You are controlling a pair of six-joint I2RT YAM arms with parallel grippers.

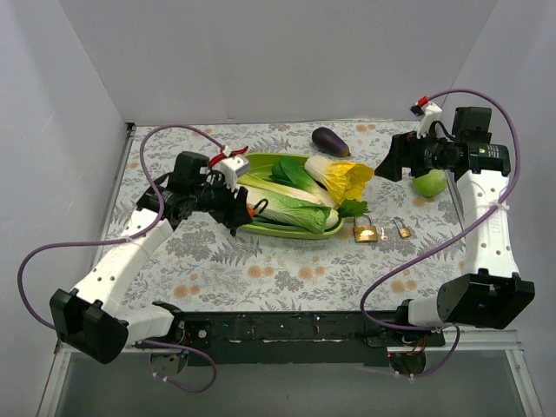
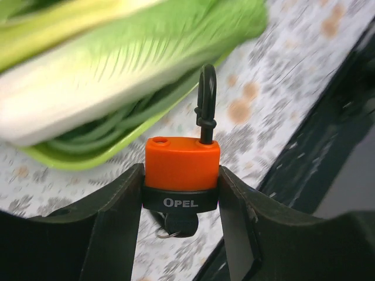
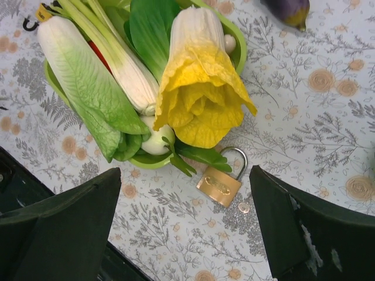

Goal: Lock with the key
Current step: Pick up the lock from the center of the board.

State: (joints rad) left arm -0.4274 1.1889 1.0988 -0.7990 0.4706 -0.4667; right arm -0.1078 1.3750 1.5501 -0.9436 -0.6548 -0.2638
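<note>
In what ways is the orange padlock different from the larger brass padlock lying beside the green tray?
The orange padlock is clamped between the jaws of the left gripper; the brass padlock lies free on the table. The orange padlock's shackle is black and swung open; the brass padlock's is silver, partly hidden by a leaf. Both are padlocks with a curved shackle.

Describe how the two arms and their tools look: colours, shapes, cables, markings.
Both the left arm and right arm have white links with black joints and bases. A purple cable loops along each. Near each wrist sits a small red and white part. The left tool and right tool each have two black wedge-shaped fingers.
</note>
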